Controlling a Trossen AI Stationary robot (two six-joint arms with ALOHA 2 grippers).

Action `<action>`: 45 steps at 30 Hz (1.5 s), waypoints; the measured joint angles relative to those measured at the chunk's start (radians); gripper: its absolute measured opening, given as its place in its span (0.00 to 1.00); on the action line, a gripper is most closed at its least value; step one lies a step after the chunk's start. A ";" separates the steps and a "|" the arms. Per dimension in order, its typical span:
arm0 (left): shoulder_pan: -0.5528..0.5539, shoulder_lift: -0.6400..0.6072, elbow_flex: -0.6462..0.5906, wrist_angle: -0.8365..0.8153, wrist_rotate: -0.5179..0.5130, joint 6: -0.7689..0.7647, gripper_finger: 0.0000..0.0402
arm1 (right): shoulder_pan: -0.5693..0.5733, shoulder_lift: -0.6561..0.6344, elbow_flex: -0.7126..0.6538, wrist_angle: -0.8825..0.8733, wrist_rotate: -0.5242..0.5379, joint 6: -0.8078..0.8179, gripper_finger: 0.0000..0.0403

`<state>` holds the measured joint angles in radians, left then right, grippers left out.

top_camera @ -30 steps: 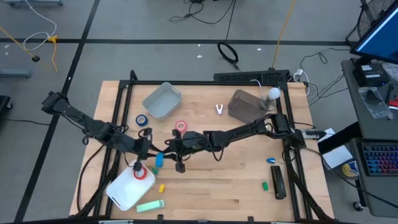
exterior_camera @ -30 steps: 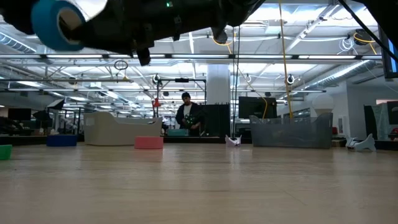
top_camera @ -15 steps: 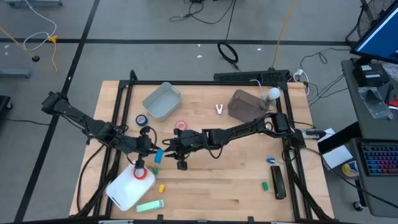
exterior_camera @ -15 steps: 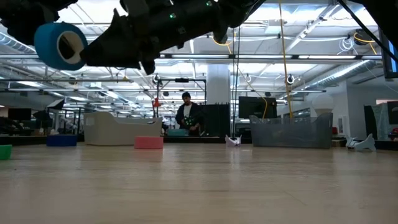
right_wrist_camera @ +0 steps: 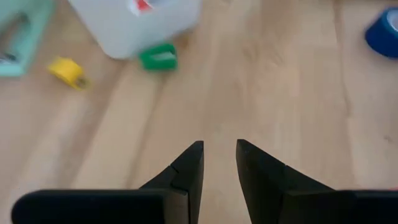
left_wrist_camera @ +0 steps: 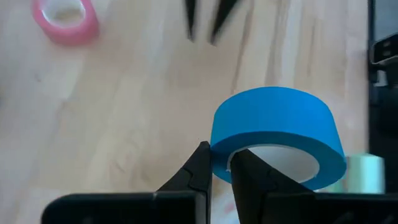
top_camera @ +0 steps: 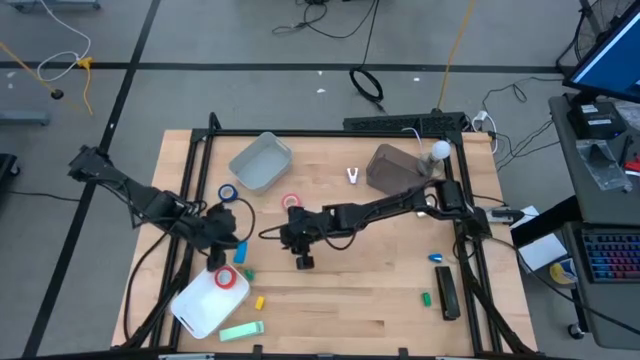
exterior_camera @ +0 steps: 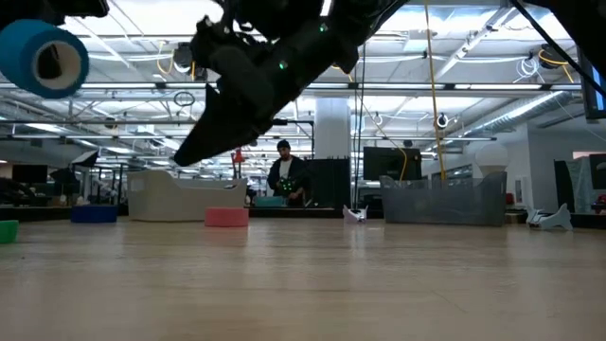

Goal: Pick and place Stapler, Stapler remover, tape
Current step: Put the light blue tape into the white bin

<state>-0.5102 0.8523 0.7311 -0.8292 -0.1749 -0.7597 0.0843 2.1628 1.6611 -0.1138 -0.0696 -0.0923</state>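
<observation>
My left gripper (top_camera: pixel 234 247) is shut on a blue tape roll (left_wrist_camera: pixel 277 134), held high over the table's left part, beside the white tray (top_camera: pixel 196 305); the roll also shows in the low view (exterior_camera: pixel 43 57). A red tape roll (top_camera: pixel 225 278) lies flat in that tray. My right gripper (top_camera: pixel 301 261) hovers mid-table, narrowly open and empty, fingers (right_wrist_camera: pixel 189 163) pointing down. Another blue roll (top_camera: pixel 229 193) and a pink-red roll (top_camera: pixel 291 202) lie flat on the table. The staple remover (top_camera: pixel 352 176) sits farther back, and a mint stapler (top_camera: pixel 242 330) lies at the near edge. My left gripper pinches the blue roll's wall (left_wrist_camera: pixel 221 154) at the edge nearest it, with one finger (left_wrist_camera: pixel 247 174) inside the pale core and the other finger (left_wrist_camera: pixel 198 169) outside. The roll is lifted clear of the table and juts out past the fingertips.
A grey bin (top_camera: pixel 260 160) and a dark see-through bin (top_camera: pixel 393 170) stand at the far side. Small green (top_camera: pixel 246 272) and yellow (top_camera: pixel 260 301) pieces lie near the tray. A black stapler (top_camera: pixel 447 293) lies at the right near corner. A person stands in the room beyond (exterior_camera: pixel 287 178).
My left gripper has carried the blue roll a short way toward the table's left edge, still lifted. My right gripper has drawn back from the roll toward the table's right and now hangs apart from it.
</observation>
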 joint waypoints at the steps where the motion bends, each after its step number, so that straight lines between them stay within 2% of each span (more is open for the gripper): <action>1: -0.005 0.012 0.013 -0.020 0.025 -0.039 0.09 | -0.005 0.000 0.000 0.000 0.000 0.000 0.22; 4: -0.022 0.071 0.041 -0.089 0.109 -0.173 0.09 | -0.017 0.000 0.000 0.011 0.001 -0.019 0.22; 9: -0.076 0.192 0.050 -0.243 0.341 -0.445 0.09 | -0.020 0.000 0.000 0.056 -0.005 -0.082 0.22; 12: -0.121 0.257 0.050 -0.296 0.439 -0.554 0.09 | -0.020 0.000 0.000 0.084 -0.006 -0.115 0.22; 19: -0.208 0.351 0.052 -0.284 0.499 -0.730 0.09 | -0.029 -0.013 0.000 0.110 -0.005 -0.141 0.22; 23: -0.241 0.389 0.051 -0.247 0.581 -0.777 0.09 | -0.038 -0.023 -0.001 0.112 -0.005 -0.141 0.22; 28: -0.258 0.393 0.057 -0.219 0.583 -0.781 0.09 | -0.048 -0.028 -0.001 0.151 -0.006 -0.141 0.22; 31: -0.258 0.389 0.075 -0.244 0.543 -0.763 0.09 | -0.052 -0.031 -0.001 0.165 -0.006 -0.148 0.22; 39: -0.258 0.389 0.216 -0.388 0.457 -0.752 0.09 | -0.052 -0.035 -0.001 0.161 -0.009 -0.148 0.22; 45: -0.258 0.396 0.252 -0.342 0.454 -0.785 0.09 | -0.052 -0.035 -0.001 0.137 -0.010 -0.148 0.22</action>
<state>-0.7684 1.2480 0.9830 -1.1708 0.2787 -1.5445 0.0322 2.1273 1.6604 0.0228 -0.0792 -0.2405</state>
